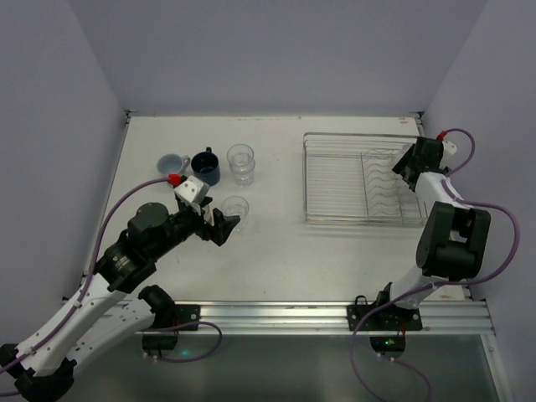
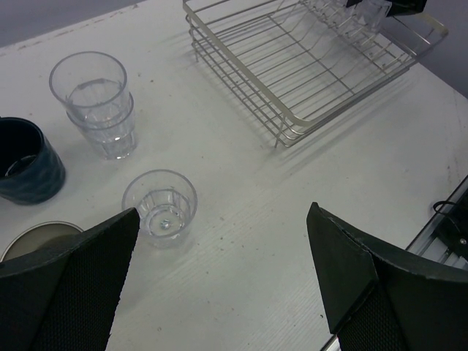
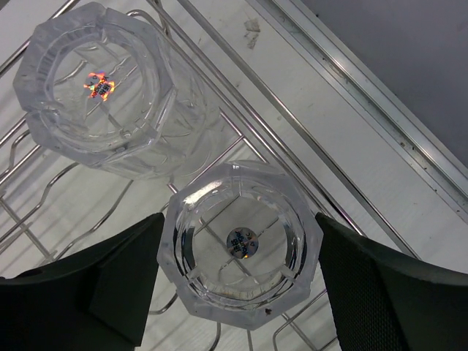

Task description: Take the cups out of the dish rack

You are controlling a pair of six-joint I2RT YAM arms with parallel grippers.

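- The step in hand, as I judge it, is picking a clear tumbler (image 3: pixel 240 245) out of the far right corner of the dish rack (image 1: pixel 335 219). A second tumbler (image 3: pixel 95 88) stands just beside it.
- The right pincer (image 3: pixel 238 241) brackets that tumbler closely on both sides — whether it grips yet, I cannot tell.
- The left pincer (image 2: pixel 223 212) hangs wide open and empty over the desk (image 1: pixel 276 251), near the unloaded cups (image 1: pixel 205 166).
- Next move — a firm close, then a straight lift clear of the wires and the neighbouring glass.
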